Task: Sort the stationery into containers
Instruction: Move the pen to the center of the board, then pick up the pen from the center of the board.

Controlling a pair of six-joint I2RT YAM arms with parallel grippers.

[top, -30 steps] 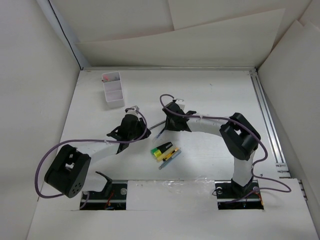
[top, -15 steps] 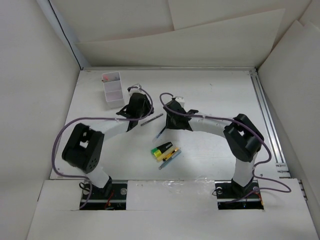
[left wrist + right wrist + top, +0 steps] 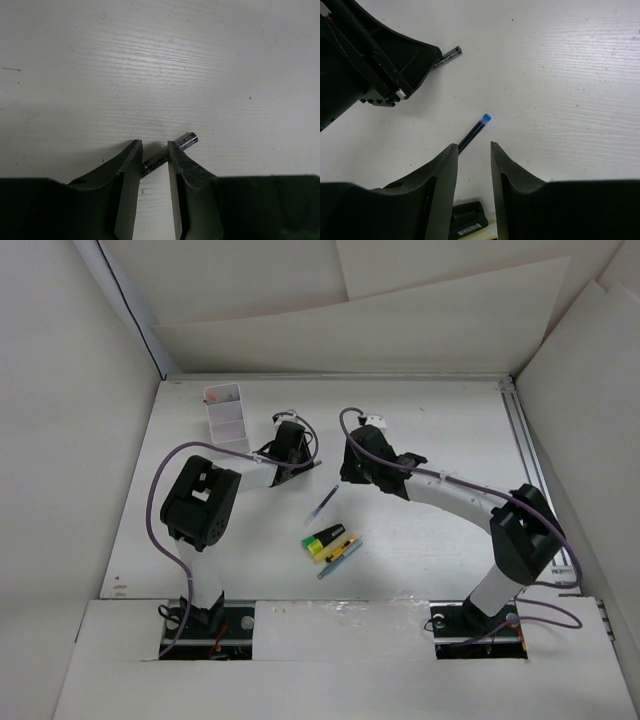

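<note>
A dark grey pen [image 3: 186, 142] lies on the white table, crossing slantwise between the open jaws of my left gripper [image 3: 155, 150]; its end sticks out past the right finger. In the top view my left gripper [image 3: 298, 466] is just right of the white divided box [image 3: 227, 420], which holds something red in its far compartment. My right gripper [image 3: 474, 146] is open and empty above a dark pen with a blue cap [image 3: 474, 131], which also shows in the top view [image 3: 322, 505]. Yellow-green highlighters with black parts [image 3: 328, 539] and another pen [image 3: 342, 557] lie nearer the arm bases.
In the right wrist view the left gripper body [image 3: 375, 60] fills the upper left, with the grey pen's tip [image 3: 449, 54] poking out beside it. A black highlighter part [image 3: 467, 222] lies below the right jaws. A metal rail [image 3: 535, 480] runs along the table's right edge.
My left arm has swung away from its base and over to the grey pen, its jaws now straddling it. My right gripper has drawn back to the right, off the blue-capped pen.
</note>
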